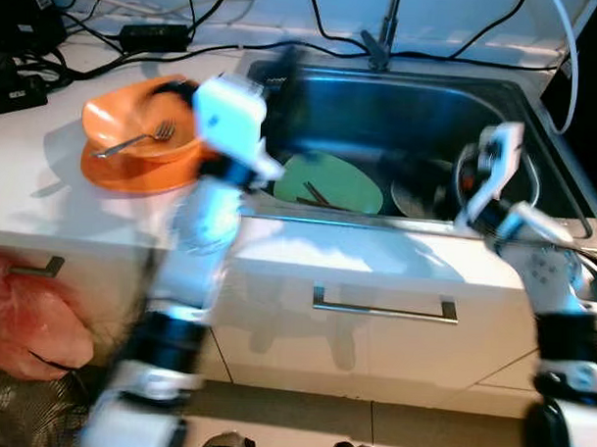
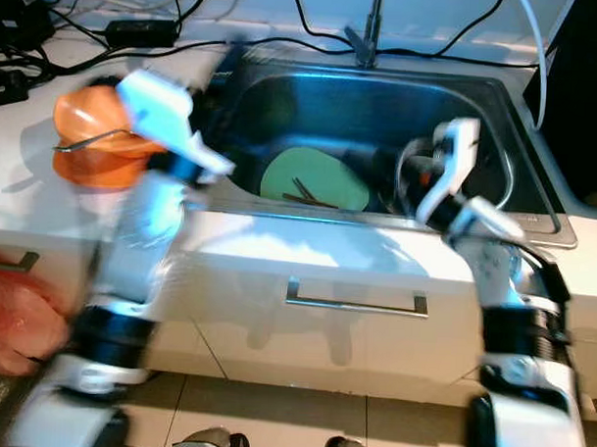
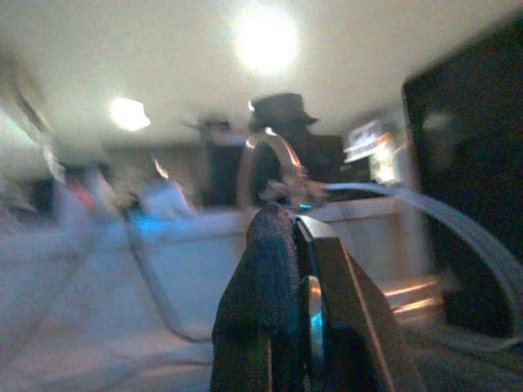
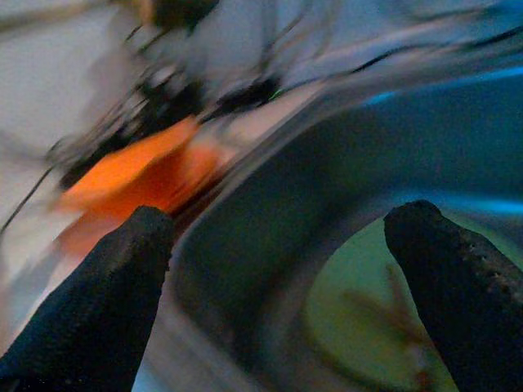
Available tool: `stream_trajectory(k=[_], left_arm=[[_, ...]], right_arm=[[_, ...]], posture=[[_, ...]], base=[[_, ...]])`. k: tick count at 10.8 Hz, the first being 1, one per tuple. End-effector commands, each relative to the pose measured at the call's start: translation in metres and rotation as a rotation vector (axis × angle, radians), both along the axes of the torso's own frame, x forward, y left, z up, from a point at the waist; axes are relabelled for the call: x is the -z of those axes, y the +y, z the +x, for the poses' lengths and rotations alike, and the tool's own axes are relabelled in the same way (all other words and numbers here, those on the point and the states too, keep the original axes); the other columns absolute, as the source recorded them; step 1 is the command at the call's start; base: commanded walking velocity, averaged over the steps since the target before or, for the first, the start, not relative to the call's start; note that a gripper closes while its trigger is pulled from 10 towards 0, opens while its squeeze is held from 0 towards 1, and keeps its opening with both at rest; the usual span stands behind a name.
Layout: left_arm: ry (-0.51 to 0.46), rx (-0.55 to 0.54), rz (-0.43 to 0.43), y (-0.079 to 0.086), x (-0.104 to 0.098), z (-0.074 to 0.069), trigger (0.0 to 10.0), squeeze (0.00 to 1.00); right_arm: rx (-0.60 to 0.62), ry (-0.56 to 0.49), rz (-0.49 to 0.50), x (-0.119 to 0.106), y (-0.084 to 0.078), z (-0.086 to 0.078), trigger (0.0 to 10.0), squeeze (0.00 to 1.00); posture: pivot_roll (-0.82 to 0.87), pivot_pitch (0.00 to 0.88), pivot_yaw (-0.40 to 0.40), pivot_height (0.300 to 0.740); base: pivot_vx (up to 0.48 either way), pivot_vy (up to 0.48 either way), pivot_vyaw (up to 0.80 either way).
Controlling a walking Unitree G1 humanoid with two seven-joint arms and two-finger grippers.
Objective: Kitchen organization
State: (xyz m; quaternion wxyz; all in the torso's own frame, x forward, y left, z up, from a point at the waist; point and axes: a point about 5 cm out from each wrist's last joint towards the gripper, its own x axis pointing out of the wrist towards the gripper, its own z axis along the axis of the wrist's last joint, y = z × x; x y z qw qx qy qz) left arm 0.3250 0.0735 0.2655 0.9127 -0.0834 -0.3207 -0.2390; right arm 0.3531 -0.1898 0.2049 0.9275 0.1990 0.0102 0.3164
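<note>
An orange bowl [image 1: 135, 128] with a fork [image 1: 135, 141] in it sits on an orange plate [image 1: 133, 173] on the white counter, left of the steel sink [image 1: 401, 104]. In the sink lie a green plate [image 1: 329, 180] with dark sticks across it and a greyish dish [image 1: 412, 198]. My left arm is raised and blurred between the bowl and the sink; its gripper [image 3: 290, 220] has a shiny metal utensil between the fingers. My right gripper [image 4: 286, 220] hangs open over the sink's right part, facing the green plate [image 4: 368, 318] and the orange dishes [image 4: 131, 175].
The faucet [image 1: 383, 40] stands behind the sink. Black cables and a power adapter [image 1: 153, 32] lie along the back of the counter. A drawer with a metal handle [image 1: 384, 307] is below the sink. A red bag [image 1: 20, 322] hangs at the lower left.
</note>
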Motion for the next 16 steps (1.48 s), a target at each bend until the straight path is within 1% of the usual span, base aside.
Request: stream_trajectory(k=[1, 2, 3, 4, 5, 6, 7, 8, 10, 11, 12, 13, 14, 16], left_arm=[[0.126, 0.104, -0.183, 0.004, -0.004, 0.009, 0.0, 0.00], [0.291, 0.282, -0.449, 0.001, -0.002, 0.018, 0.0, 0.00], [0.387, 0.440, -0.630, -0.009, 0.002, 0.014, 0.0, 0.00], [0.432, 0.559, -0.680, -0.012, 0.003, 0.012, 0.0, 0.00], [0.501, 0.679, -0.738, -0.017, 0.006, 0.009, 0.0, 0.00], [0.587, 0.788, -0.745, -0.022, 0.014, 0.004, 0.0, 0.00], [0.632, 0.827, -0.766, -0.024, 0.019, 0.002, 0.0, 0.00], [0.690, 0.816, -0.798, -0.025, 0.030, 0.004, 0.0, 0.00], [0.696, 0.804, -0.821, -0.019, 0.033, 0.006, 0.0, 0.00], [0.691, 0.729, -0.859, -0.009, 0.034, 0.014, 0.0, 0.00], [0.693, 0.683, -0.888, -0.002, 0.035, 0.019, 0.0, 0.00], [0.693, 0.649, -0.886, 0.004, 0.038, 0.023, 0.0, 0.00], [0.691, 0.635, -0.888, 0.007, 0.039, 0.024, 0.0, 0.00], [0.690, 0.616, -0.899, 0.007, 0.039, 0.026, 0.0, 0.00]], right_arm=[[0.104, -0.010, 0.063, -0.006, -0.008, 0.005, 10.0, 0.00], [0.142, 0.011, 0.148, -0.005, -0.008, 0.008, 10.0, 0.00], [0.164, 0.020, 0.189, -0.004, -0.004, 0.010, 10.0, 0.00], [0.169, 0.022, 0.211, -0.004, -0.001, 0.011, 10.0, 0.00], [0.177, 0.033, 0.248, -0.004, 0.002, 0.012, 10.0, 0.00], [0.178, 0.049, 0.304, -0.005, 0.007, 0.014, 10.0, 0.00], [0.173, 0.053, 0.324, -0.006, 0.011, 0.015, 10.0, 0.00], [0.165, 0.037, 0.360, -0.013, 0.020, 0.017, 10.0, 0.00], [0.122, 0.018, 0.389, -0.021, 0.029, 0.016, 10.0, 0.00], [0.094, 0.017, 0.381, -0.020, 0.032, 0.014, 10.0, 0.00], [0.081, 0.022, 0.383, -0.019, 0.032, 0.012, 10.0, 0.00], [0.037, 0.012, 0.376, -0.019, 0.036, 0.007, 10.0, 0.00], [0.011, 0.001, 0.349, -0.018, 0.039, 0.004, 10.0, 1.00], [0.007, 0.007, 0.341, -0.016, 0.039, 0.002, 10.0, 1.00]], posture=[[0.03, 0.085, 0.018, 0.740], [0.02, 0.085, 0.022, 0.740], [0.02, 0.088, 0.025, 0.740], [0.02, 0.090, 0.027, 0.740], [0.02, 0.090, 0.027, 0.740], [0.02, 0.093, 0.027, 0.740], [0.02, 0.095, 0.023, 0.740], [0.02, 0.097, 0.019, 0.740], [0.02, 0.097, 0.019, 0.740], [0.02, 0.098, 0.017, 0.740], [0.02, 0.099, 0.017, 0.740], [0.02, 0.099, 0.019, 0.740], [0.01, 0.100, 0.017, 0.740], [0.01, 0.101, 0.015, 0.740]], base=[[0.000, 0.000, 0.00], [0.000, 0.000, 0.00], [0.000, 0.000, 0.00], [0.000, 0.000, 0.00], [0.000, 0.000, 0.00], [0.000, 0.000, 0.00], [0.000, 0.000, 0.00], [0.000, 0.000, 0.00], [0.000, 0.000, 0.00], [0.000, 0.000, 0.00], [0.000, 0.000, 0.00], [0.000, 0.000, 0.00], [0.000, 0.000, 0.00], [0.000, 0.000, 0.00]])
